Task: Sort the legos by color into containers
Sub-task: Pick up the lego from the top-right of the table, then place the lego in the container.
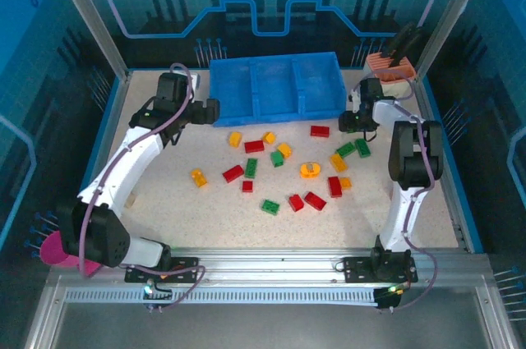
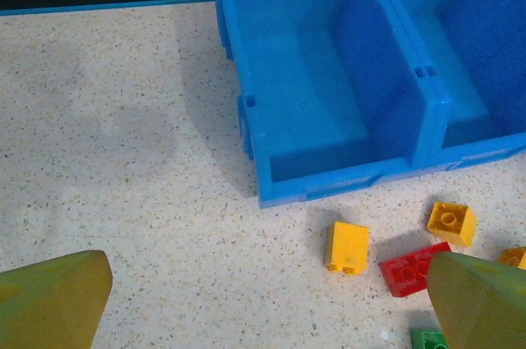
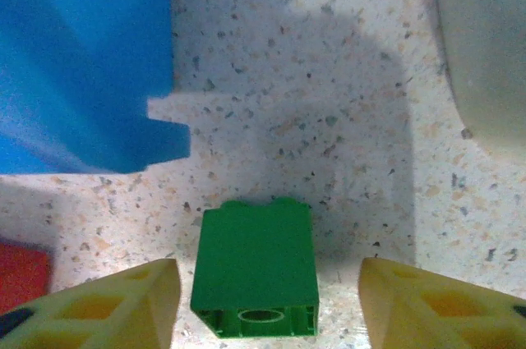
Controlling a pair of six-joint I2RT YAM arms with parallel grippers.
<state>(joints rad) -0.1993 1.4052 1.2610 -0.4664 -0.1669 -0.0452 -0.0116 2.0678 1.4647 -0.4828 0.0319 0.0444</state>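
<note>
Blue tray (image 1: pixel 275 108) holds no bricks yet; all legos (image 1: pixel 254 146) lie loose. Our right gripper (image 3: pixel 267 275) spreads around a green brick (image 3: pixel 256 254); left gripper (image 2: pixel 265 271) gapes too.

The whole surface (image 1: pixel 164 209) is seen from high above its near edge, angled down and forward. The left wrist view is aimed down from moderately near at the left end of the blue tray (image 2: pixel 329 183). The right wrist view is held very close to the surface; a corner of the tray is shared there.
</note>
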